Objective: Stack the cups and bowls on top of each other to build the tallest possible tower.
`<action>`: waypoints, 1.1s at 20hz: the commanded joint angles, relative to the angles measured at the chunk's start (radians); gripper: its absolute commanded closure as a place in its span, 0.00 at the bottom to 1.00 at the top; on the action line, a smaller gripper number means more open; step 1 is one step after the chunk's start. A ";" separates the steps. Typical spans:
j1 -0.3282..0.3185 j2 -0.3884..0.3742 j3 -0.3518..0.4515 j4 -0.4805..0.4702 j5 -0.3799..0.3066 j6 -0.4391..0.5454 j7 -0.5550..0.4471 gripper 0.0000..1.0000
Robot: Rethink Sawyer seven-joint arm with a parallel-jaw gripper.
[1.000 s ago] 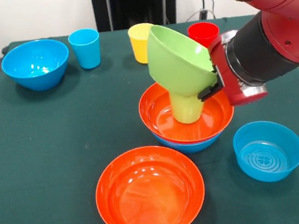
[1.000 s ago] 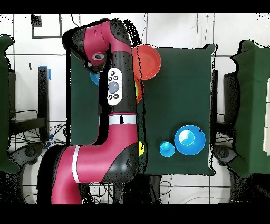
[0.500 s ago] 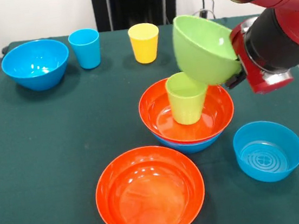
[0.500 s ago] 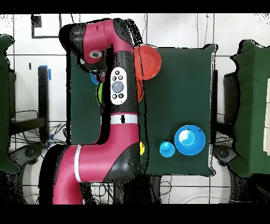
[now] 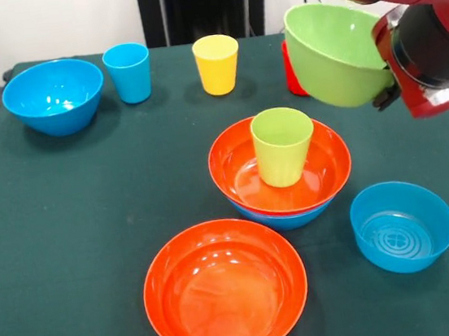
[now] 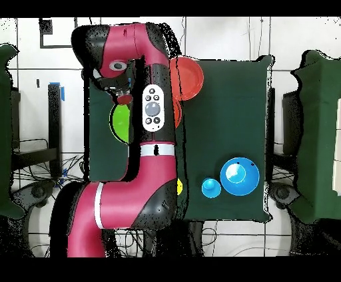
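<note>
Gripper [image 5: 385,91] is clamping green bowl [image 5: 333,54] by its rim, holding it tilted in air w/ red cup [image 5: 290,70] showing behind. Front cam is showing green cup [image 5: 282,146] standing in orange bowl [image 5: 246,173] on blue bowl [image 5: 284,218]; overhead, arm [image 6: 150,126] is hiding that stack.

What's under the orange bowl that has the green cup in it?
The wide glossy orange plastic bowl sits nested in a blue plastic bowl; only a strip of the blue one's side shows beneath the orange rim. The lime green plastic cup stands upright inside. The rest is covered.
</note>
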 commanded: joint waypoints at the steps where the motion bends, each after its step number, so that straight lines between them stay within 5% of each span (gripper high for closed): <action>1: 0.005 0.035 0.032 -0.013 0.026 0.151 0.166 1.00; 7: 0.002 0.091 -0.019 -0.124 0.027 0.240 0.031 1.00; 13: 0.000 0.111 -0.031 -0.136 0.085 0.229 -0.023 1.00; 22: 0.040 0.126 -0.052 -0.113 0.215 0.165 0.032 1.00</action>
